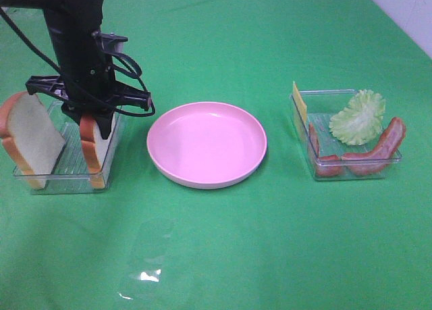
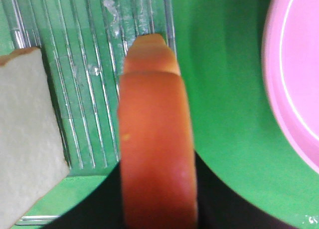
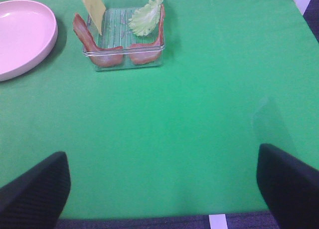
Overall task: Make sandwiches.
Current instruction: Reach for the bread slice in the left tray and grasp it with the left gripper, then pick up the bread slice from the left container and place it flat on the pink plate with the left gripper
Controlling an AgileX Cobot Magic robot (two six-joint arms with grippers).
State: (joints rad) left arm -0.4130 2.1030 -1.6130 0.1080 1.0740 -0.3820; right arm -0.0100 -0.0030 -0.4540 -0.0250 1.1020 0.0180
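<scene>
A bread slice (image 1: pixel 91 155) stands on edge in a clear tray (image 1: pixel 67 183) on the left arm's side of the pink plate (image 1: pixel 206 142), at the tray wall nearest the plate. The left gripper (image 1: pixel 94 123) reaches down into this tray, and its jaws are closed against the two faces of the slice; the left wrist view shows the orange-brown crust running up between the dark fingers. A second bread slice (image 1: pixel 30 138) leans at the tray's end farthest from the plate, apart from the gripper.

On the plate's opposite side, a second clear tray (image 1: pixel 351 175) holds a yellow cheese slice (image 1: pixel 299 102) upright at the wall facing the plate, a pale lettuce leaf (image 1: pixel 358 117) and bacon strips (image 1: pixel 381 148) draped over its walls.

The right gripper (image 3: pixel 163 169) hangs over bare green cloth (image 3: pixel 199 114), well away from the plate, fingers (image 3: pixel 35 194) spread wide and holding nothing.
</scene>
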